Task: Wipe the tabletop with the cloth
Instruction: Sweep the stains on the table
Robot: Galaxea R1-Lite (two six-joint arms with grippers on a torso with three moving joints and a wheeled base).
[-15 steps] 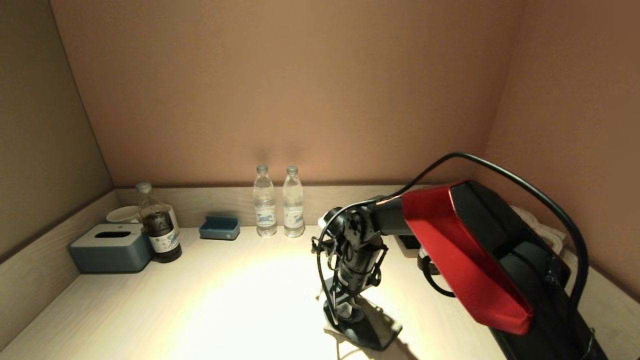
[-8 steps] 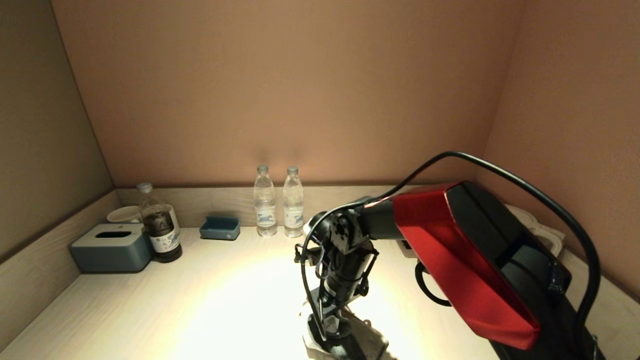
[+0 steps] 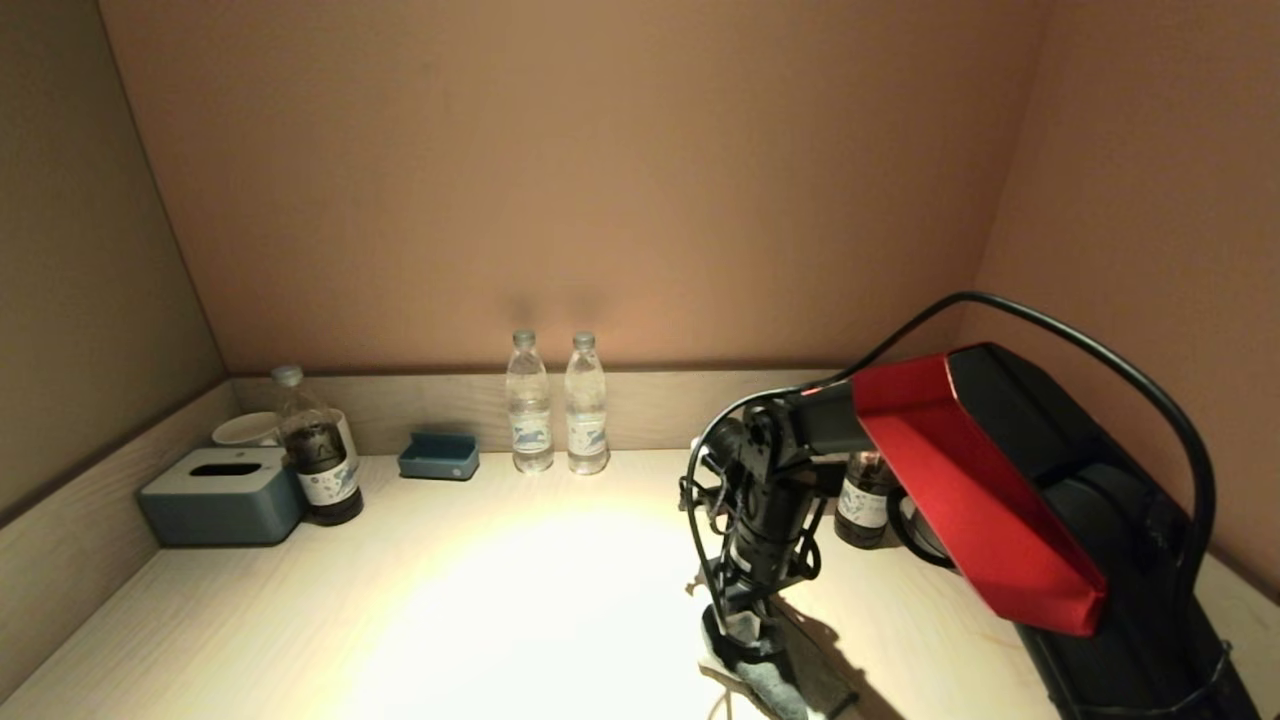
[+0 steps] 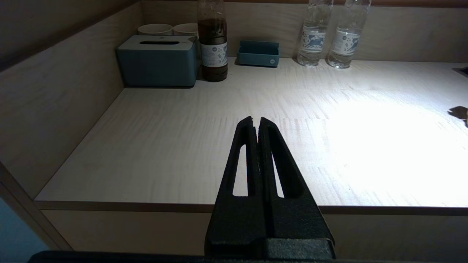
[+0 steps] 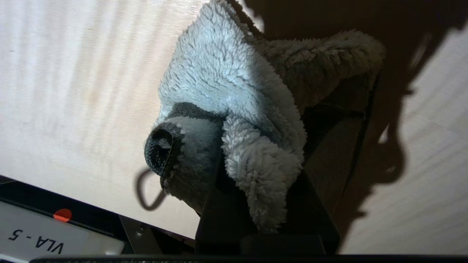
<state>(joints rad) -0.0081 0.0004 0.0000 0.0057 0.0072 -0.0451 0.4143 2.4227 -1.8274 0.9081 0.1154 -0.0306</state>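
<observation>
My right pincer [image 3: 745, 640] has swung back toward my right side since half a second ago, when it pressed down nearer the middle of the bench [image 3: 480, 600]; a second ago it sat between those two spots. It has dragged the cloth [image 3: 775, 675] along with it, so the cloth now lies bunched on the bench under the pincer, close to the near edge and right of the bright patch of light. With my red forearm moved off, a dark bottle [image 3: 865, 500] by the right rim has come into sight behind the arm, which was covered before. The pincer is clamped narrow on the cloth: from the right wrist the pale blue-grey terry [image 5: 234, 109] bulges up around the black fingers [image 5: 226, 215], with a dark grey fold beside it.

My left pincer [image 4: 256, 122] hangs parked off the near left edge of the bench, its fingers pressed together on nothing.

Counted along the back rim: two clear water bottles [image 3: 528, 405] side by side, one blue-grey tissue box [image 3: 225, 495] in the left corner, one dark sauce bottle [image 3: 318, 450] just beside it, two pale cups [image 4: 155, 29] behind the box, and one small blue tray [image 3: 440, 456]. Dark bottles make two in all.
</observation>
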